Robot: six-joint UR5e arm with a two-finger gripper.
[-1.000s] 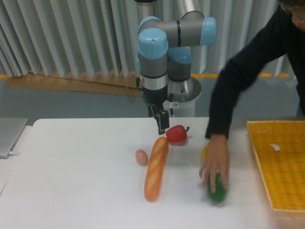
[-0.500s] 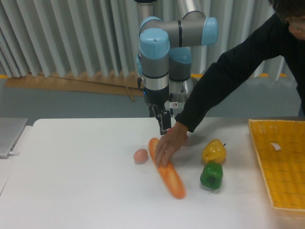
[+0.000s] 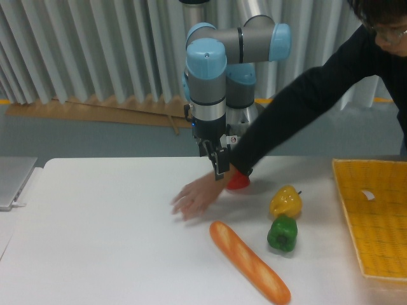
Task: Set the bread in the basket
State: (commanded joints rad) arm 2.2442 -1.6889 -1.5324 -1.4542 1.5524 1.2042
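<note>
The bread (image 3: 250,262), a long orange-tan baguette with pale slashes, lies diagonally on the white table near the front edge, right of centre. The yellow woven basket (image 3: 375,219) sits at the table's right edge with a small white tag inside. My gripper (image 3: 219,166) hangs over the back middle of the table, well behind the bread, pointing down. It holds nothing, and its fingers are seen edge-on, so their gap does not show.
A person's arm reaches in from the right under my gripper, hand (image 3: 191,200) flat on the table. A red pepper (image 3: 239,183) peeks out behind the arm. A yellow pepper (image 3: 284,201) and a green pepper (image 3: 282,234) stand between bread and basket. A grey laptop (image 3: 13,181) lies at far left.
The person's hand set down the green pepper, then swung the bread and left it nearer the front right. The hand now covers the egg's spot. My arm has not moved.
</note>
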